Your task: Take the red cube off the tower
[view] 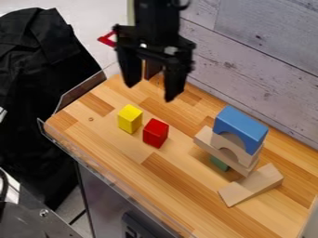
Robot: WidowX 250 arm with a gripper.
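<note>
1. Camera view: red cube (155, 133) on bench (180, 174), L of tower (220, 140), well apart; job looks done.
2. End effector (149, 93) released, w/ nothing in grasp, up & L of tower; prob. nothing left but backing off.
3. Yellow block (129, 119) L of tower too, farther out; wedge (251, 184) near tower's base. Bench: striped wood.
4. Rm: pale plank wall (267, 44) behind tower; black cloth (40, 93) far L of tower, off bench.

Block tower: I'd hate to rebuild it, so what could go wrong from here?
The tower could topple if bumped: the blue arch sits high on it, above a plank that reaches past the green block beneath. The open gripper may knock the yellow block if it lowers to the red block, since the two stand close together.
</note>
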